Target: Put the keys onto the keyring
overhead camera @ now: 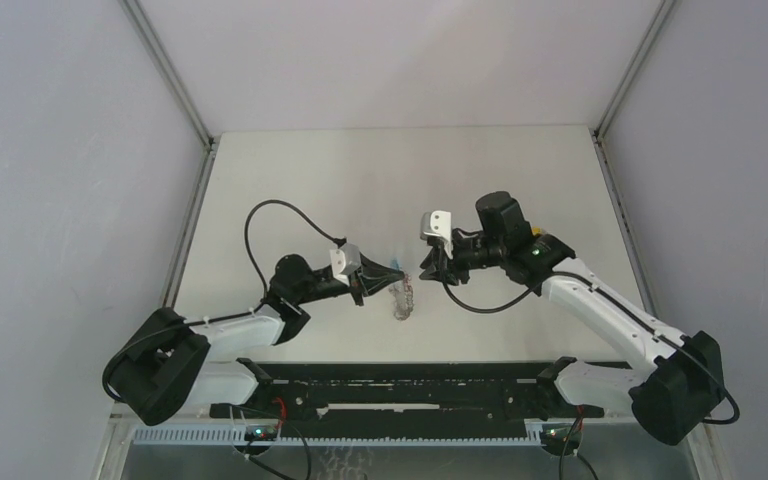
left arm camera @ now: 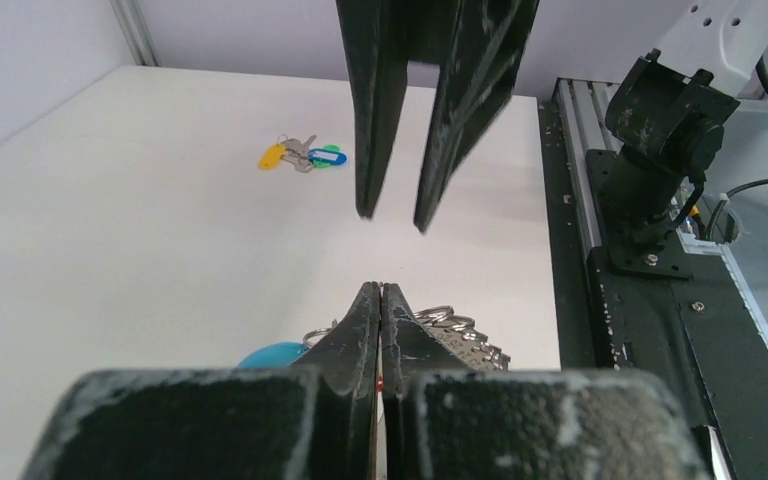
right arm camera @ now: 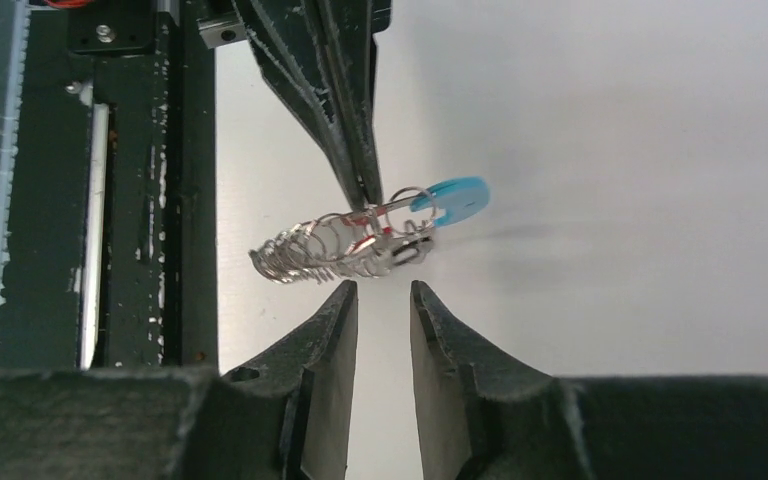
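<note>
Above the table [overhead camera: 310, 180] centre, the left gripper [left arm camera: 380, 292] has its fingers pressed together, pinching the keyring [right arm camera: 330, 252] near its blue segment [right arm camera: 457, 198]. In the right wrist view the chain sags toward eight o'clock. The right gripper [right arm camera: 380, 297], fingers spread and holding nothing, sits just at six o'clock of the chain. The keys [left arm camera: 303, 155] lie on the table at eleven o'clock in the left wrist view, well apart. We judge the chain light, limp and slippery. We recommend gripping the stiff blue segment, and each key by its plastic head.
</note>
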`<state>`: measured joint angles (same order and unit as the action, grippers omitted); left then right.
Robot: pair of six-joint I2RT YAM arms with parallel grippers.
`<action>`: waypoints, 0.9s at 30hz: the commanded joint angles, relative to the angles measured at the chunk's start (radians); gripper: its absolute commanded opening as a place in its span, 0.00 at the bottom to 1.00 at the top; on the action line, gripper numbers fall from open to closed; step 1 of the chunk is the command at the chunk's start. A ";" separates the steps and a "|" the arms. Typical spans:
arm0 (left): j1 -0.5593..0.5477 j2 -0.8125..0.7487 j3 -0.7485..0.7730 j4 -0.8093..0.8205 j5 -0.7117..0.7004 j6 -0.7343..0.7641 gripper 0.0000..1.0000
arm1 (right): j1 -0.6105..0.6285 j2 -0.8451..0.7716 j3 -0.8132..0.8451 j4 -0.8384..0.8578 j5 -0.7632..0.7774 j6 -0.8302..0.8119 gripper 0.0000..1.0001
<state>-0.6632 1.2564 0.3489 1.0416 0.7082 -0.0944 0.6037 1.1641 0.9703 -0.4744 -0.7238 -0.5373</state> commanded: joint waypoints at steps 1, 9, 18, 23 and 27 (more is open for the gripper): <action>-0.001 -0.011 -0.015 0.130 -0.016 -0.030 0.00 | -0.014 0.002 -0.069 0.212 -0.124 0.072 0.26; -0.001 0.004 -0.018 0.150 -0.002 -0.037 0.00 | -0.033 0.055 -0.163 0.447 -0.201 0.077 0.27; -0.001 0.026 -0.031 0.171 0.000 -0.045 0.00 | -0.040 0.072 -0.164 0.450 -0.250 0.039 0.25; -0.001 0.046 -0.037 0.220 0.000 -0.067 0.00 | -0.037 0.086 -0.163 0.444 -0.285 0.026 0.18; -0.001 0.048 -0.040 0.235 -0.002 -0.073 0.00 | -0.033 0.099 -0.163 0.430 -0.295 0.012 0.17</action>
<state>-0.6632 1.3071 0.3233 1.1698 0.7094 -0.1474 0.5690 1.2545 0.7994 -0.0643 -0.9710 -0.4950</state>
